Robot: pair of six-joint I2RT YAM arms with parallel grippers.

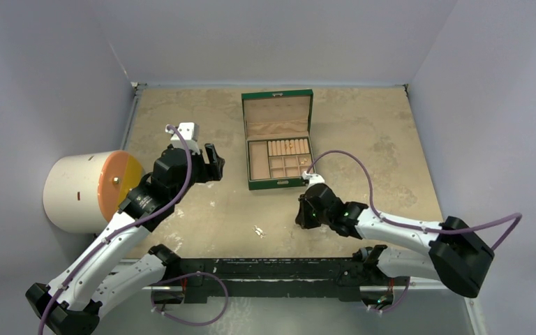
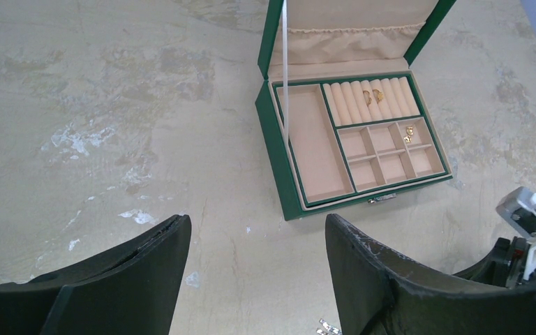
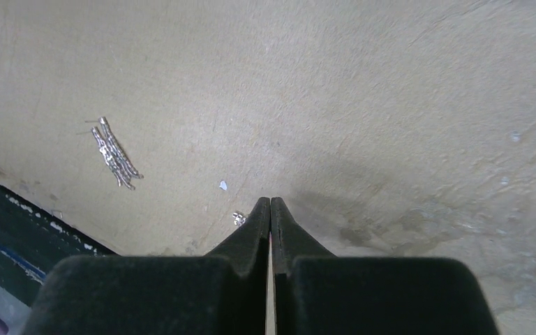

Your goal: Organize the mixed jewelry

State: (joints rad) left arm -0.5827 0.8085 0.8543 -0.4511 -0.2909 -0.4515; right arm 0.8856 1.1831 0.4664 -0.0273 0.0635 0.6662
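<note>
The mixed jewelry is split between the table and the open green box (image 1: 278, 139). A glittery silver cluster (image 3: 115, 152) lies on the table to the left of my right gripper (image 3: 270, 201). A tiny silver piece (image 3: 239, 218) sits just beside its left finger. That gripper is shut, tips together low over the table, with nothing visible between them. Gold rings (image 2: 372, 96) sit in the box's ring rolls and gold pieces (image 2: 409, 132) in a small compartment. My left gripper (image 2: 257, 220) hangs open above bare table, left of the box (image 2: 300, 202).
A white cylinder with an orange face (image 1: 87, 190) lies at the left wall. A black rail (image 1: 265, 269) runs along the near edge. The silver cluster (image 1: 258, 230) lies between the two arms. Grey walls close three sides.
</note>
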